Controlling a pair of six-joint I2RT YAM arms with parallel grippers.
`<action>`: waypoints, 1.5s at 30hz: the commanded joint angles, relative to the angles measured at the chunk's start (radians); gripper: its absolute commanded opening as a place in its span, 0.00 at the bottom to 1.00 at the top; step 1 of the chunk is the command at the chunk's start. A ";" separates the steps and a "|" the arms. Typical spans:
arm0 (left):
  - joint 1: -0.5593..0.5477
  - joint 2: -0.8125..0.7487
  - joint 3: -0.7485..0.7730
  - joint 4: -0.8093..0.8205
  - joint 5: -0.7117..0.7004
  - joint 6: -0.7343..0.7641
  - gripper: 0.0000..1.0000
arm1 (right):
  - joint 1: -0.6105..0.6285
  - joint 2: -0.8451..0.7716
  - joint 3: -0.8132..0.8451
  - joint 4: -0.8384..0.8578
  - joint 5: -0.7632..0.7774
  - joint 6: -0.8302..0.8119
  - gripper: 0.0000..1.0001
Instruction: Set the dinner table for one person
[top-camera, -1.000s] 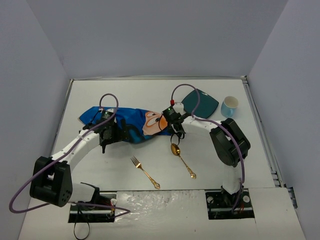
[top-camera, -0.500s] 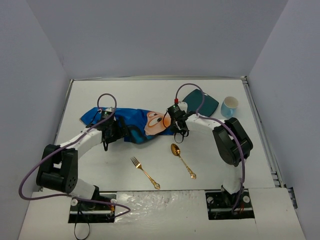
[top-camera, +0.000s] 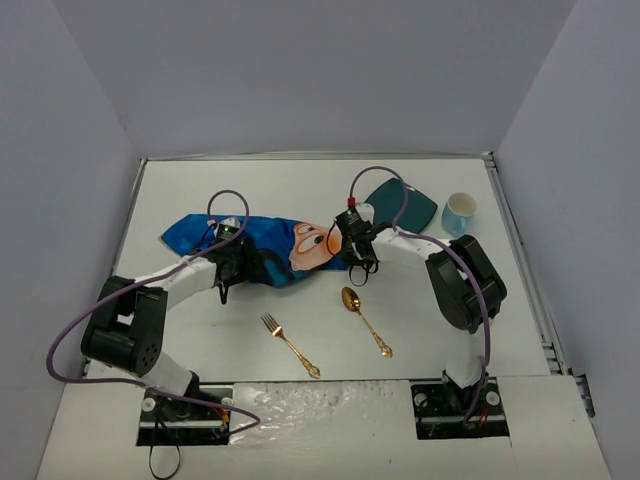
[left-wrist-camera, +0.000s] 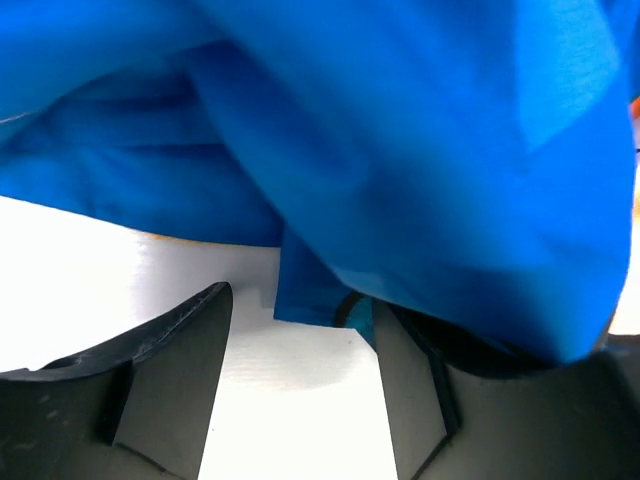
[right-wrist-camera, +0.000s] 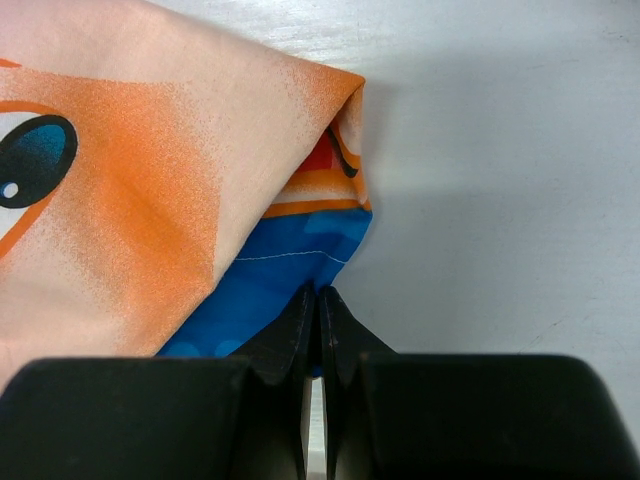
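Note:
A crumpled blue Mickey-print placemat (top-camera: 262, 245) lies on the white dinner table (top-camera: 300, 190). My right gripper (top-camera: 357, 262) is shut on the placemat's right edge; the right wrist view shows the jaws pinching the blue hem (right-wrist-camera: 300, 265) beside the orange print. My left gripper (top-camera: 228, 285) is open at the placemat's near left edge; in the left wrist view the blue cloth (left-wrist-camera: 400, 150) hangs over one finger (left-wrist-camera: 415, 385), with bare table between the fingers. A gold fork (top-camera: 290, 345) and a gold spoon (top-camera: 365, 320) lie on the table in front.
A dark teal square plate (top-camera: 405, 208) lies at the back right, partly behind the right arm's cable. A light blue cup (top-camera: 459, 212) stands to its right. Grey walls enclose the table on three sides.

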 joint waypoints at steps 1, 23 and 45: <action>-0.043 0.044 0.046 -0.008 -0.054 -0.005 0.53 | -0.006 -0.037 -0.022 -0.055 -0.016 -0.015 0.00; -0.022 -0.078 0.354 -0.399 -0.175 0.074 0.00 | -0.013 -0.167 0.032 -0.100 0.030 -0.088 0.00; 0.282 -0.183 1.188 -0.703 -0.228 0.316 0.00 | -0.068 -0.301 0.614 -0.135 0.245 -0.591 0.00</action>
